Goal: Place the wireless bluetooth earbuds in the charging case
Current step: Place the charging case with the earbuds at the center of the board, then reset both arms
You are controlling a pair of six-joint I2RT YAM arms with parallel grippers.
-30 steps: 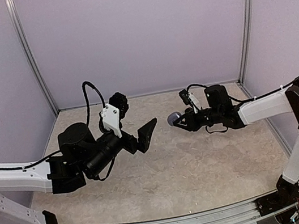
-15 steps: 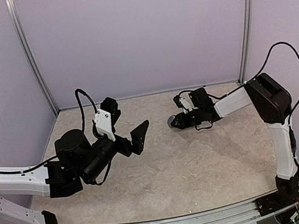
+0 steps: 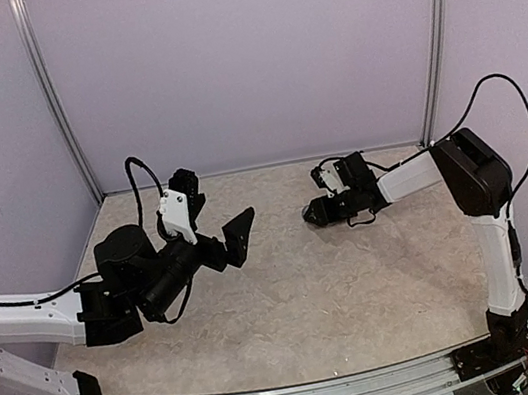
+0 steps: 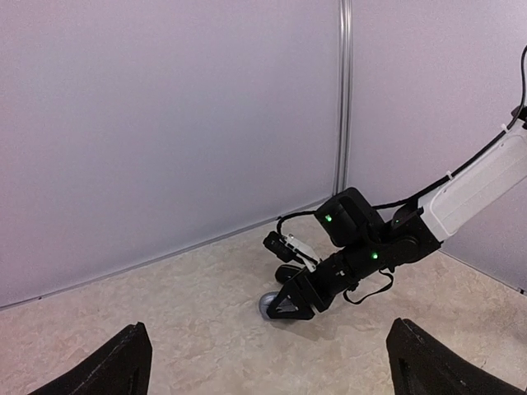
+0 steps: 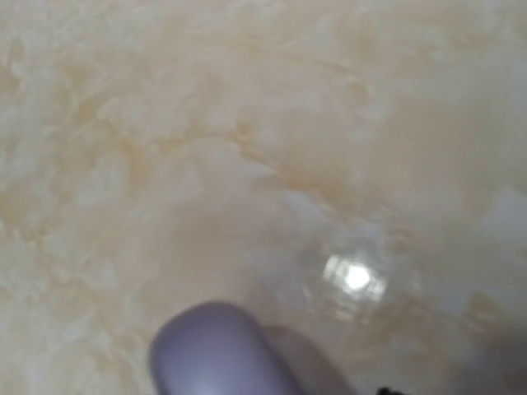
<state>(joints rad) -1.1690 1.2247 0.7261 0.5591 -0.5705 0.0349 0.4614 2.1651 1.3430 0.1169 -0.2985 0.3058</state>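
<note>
Top external: left gripper (image 3: pixel 215 206) spread wide, empty, raised, well apart from right gripper (image 3: pixel 312 213). The right gripper sits low on the marbled table (image 3: pixel 361 293); its jaws are partly open, whether moving or still is unreadable.

Left wrist: rounded grey case (image 4: pixel 268 304) lies on the table at the right gripper's fingertips. Held or released: cannot tell. Lid and contents are indiscernible.

Right wrist: the case is blurred, cut off by the bottom edge.
</note>
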